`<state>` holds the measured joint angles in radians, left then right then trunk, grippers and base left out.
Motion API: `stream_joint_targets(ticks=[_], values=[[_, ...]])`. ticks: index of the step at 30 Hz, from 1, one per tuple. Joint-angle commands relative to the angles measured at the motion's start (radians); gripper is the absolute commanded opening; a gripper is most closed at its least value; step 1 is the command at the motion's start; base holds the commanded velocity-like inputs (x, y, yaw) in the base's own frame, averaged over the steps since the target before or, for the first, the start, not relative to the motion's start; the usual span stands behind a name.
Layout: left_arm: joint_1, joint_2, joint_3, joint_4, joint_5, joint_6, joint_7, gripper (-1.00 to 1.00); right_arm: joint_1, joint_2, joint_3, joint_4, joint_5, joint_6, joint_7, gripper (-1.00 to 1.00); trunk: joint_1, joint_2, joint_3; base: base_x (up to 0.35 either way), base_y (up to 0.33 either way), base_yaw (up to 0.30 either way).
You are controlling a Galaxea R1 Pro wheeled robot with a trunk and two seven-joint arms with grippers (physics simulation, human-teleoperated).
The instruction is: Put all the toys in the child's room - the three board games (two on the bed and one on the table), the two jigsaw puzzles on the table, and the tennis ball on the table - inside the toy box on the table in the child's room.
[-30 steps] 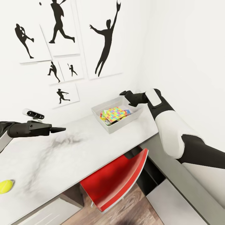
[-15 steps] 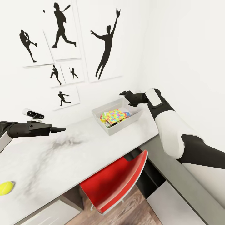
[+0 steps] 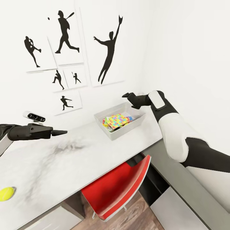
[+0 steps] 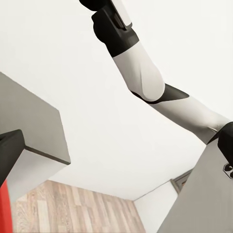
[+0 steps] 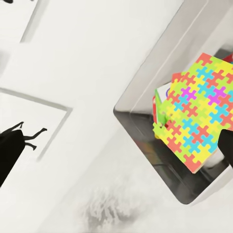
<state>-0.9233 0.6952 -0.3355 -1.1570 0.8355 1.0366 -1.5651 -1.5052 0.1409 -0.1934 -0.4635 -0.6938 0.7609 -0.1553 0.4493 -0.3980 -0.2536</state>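
Observation:
The light grey toy box point(image 3: 110, 134) stands at the far right end of the white table point(image 3: 73, 166), by the wall. Two jigsaw puzzles point(image 3: 117, 121) lie in it on top of other flat toys; the right wrist view shows the puzzles point(image 5: 196, 111) inside the toy box point(image 5: 145, 121). My right gripper point(image 3: 125, 95) hovers above the box's far rim, open and holding nothing. The tennis ball point(image 3: 6, 193) rests at the table's near left. Well above the table, left of the box, my left gripper point(image 3: 60, 132) points right, open and empty. Board games on the bed are out of view.
A red chair point(image 3: 121, 188) is tucked under the table's front edge. A grey cabinet point(image 3: 179, 207) stands lower right along the white wall. Black sports silhouette pictures point(image 3: 108, 51) hang behind the table. Wood floor point(image 3: 134, 217) shows below the chair.
The head camera has drifted a little, shifting the wall pictures and table in the picture. Both arms, the toy box and the ball keep their places.

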Motion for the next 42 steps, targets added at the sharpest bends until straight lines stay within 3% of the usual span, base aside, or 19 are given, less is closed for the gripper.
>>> stream_joint_targets(ticks=[1, 42], values=[[-0.002, 0.001, -0.004, 0.0, 0.001, 0.011, -0.006, 1.0, -0.001, 0.001, -0.005, -0.001, -0.01, 0.003, -0.01, 1.0, 0.001, -0.002, 0.0, 0.0, 0.0, 0.0], [-0.002, 0.001, -0.004, 0.002, 0.0, 0.011, -0.006, 1.0, 0.0, 0.002, 0.001, -0.001, -0.01, 0.003, -0.012, 1.0, 0.001, -0.002, 0.068, 0.0, 0.0, 0.0]])
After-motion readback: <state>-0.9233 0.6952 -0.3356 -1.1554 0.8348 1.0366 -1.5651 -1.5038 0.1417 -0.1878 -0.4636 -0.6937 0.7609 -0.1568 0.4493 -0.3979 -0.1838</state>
